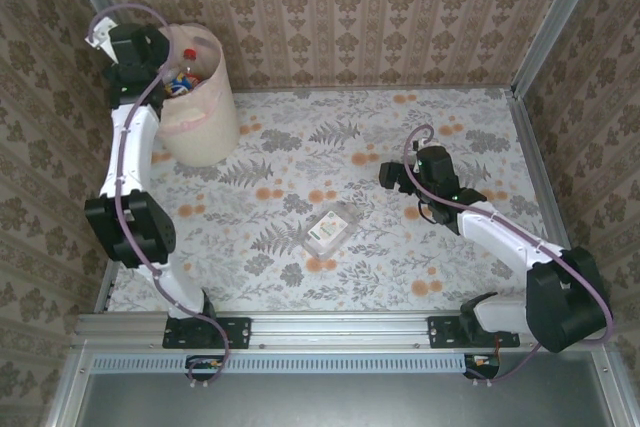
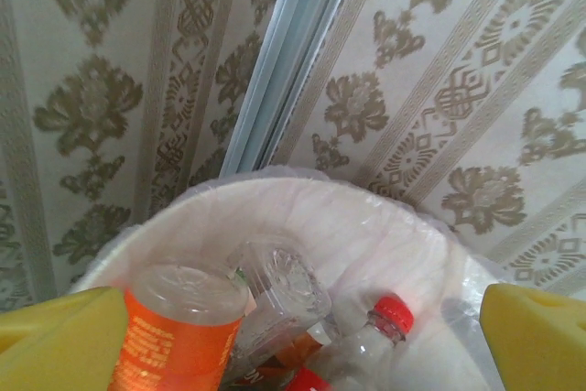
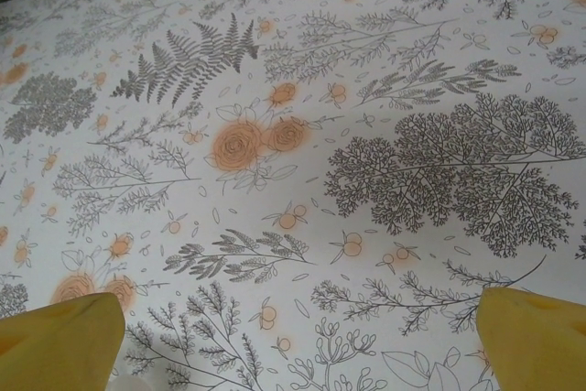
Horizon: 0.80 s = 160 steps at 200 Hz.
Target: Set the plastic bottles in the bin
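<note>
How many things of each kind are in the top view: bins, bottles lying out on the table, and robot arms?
Bin: 1
Bottle on the table: 1
Arms: 2, the left arm and the right arm
Total: 4

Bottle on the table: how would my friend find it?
Look at the big flowery table. Near its middle lies a squashed clear bottle with a whitish label. It lies flat on the cloth, while the other bottles sit inside the cream bin at far left.
</note>
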Each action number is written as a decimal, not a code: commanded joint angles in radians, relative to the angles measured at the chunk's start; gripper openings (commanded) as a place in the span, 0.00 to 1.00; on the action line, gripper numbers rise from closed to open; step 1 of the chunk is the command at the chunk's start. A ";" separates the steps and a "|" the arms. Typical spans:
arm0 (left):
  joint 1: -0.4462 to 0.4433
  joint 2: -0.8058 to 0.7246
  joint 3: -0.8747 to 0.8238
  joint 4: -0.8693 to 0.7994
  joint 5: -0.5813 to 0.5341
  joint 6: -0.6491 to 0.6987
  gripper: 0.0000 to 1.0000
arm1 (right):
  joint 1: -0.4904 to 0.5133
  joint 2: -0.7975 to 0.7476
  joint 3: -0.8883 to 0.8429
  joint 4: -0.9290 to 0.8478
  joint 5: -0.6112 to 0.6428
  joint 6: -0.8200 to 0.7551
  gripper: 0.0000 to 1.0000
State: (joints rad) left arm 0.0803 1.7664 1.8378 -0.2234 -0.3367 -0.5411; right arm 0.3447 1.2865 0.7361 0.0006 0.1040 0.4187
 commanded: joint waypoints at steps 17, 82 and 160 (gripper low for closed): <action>-0.008 -0.005 0.151 -0.113 0.144 0.112 0.95 | -0.003 0.028 0.023 0.033 -0.015 0.002 1.00; -0.090 0.091 0.194 -0.214 0.235 0.193 0.66 | -0.002 0.016 0.004 0.025 -0.004 -0.007 1.00; -0.068 0.078 0.114 -0.259 0.264 0.084 0.60 | -0.003 0.009 0.003 0.014 -0.006 -0.022 1.00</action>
State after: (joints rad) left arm -0.0113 1.8664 1.9240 -0.4591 -0.0978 -0.4229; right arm 0.3447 1.3102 0.7361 0.0036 0.0971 0.4156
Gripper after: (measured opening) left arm 0.600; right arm 0.999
